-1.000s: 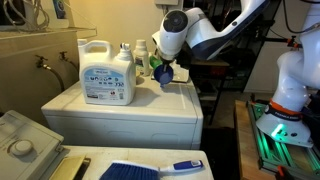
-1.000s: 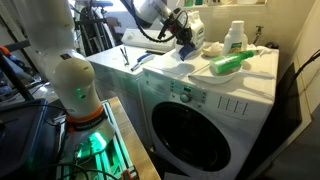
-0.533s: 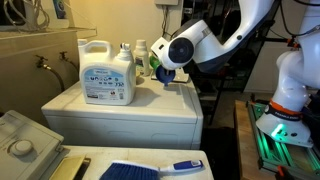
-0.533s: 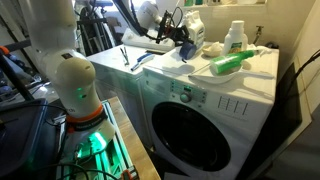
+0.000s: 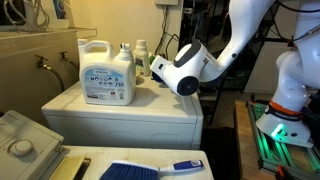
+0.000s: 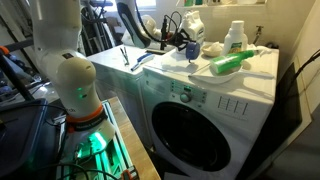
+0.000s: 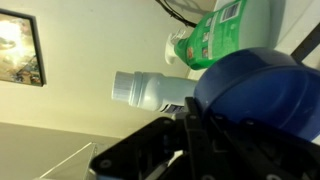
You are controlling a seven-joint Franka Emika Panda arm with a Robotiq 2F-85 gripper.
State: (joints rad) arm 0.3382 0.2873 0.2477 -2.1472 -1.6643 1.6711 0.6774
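My gripper [image 7: 189,116] is shut on the rim of a blue rounded cap [image 7: 255,88], which fills the right of the wrist view. Behind the cap lie a green bottle [image 7: 214,36] and a white bottle [image 7: 150,90]. In an exterior view the gripper [image 6: 184,44] hangs low over the back of the washing machine top [image 6: 170,70], with the blue cap [image 6: 190,51] at its tip. In an exterior view the arm's white wrist [image 5: 184,76] hides the fingers and the cap.
A large white detergent jug [image 5: 107,75] and small bottles [image 5: 140,52] stand on the washer top [image 5: 120,112]. A green bottle [image 6: 230,63] lies near a white bottle [image 6: 235,38]. A blue-handled brush [image 5: 150,170] lies in front. Another machine [image 5: 20,140] stands beside the washer.
The wrist has turned nearly in place, now covering the blue cap in an exterior view. The gripper stays shut on the cap.
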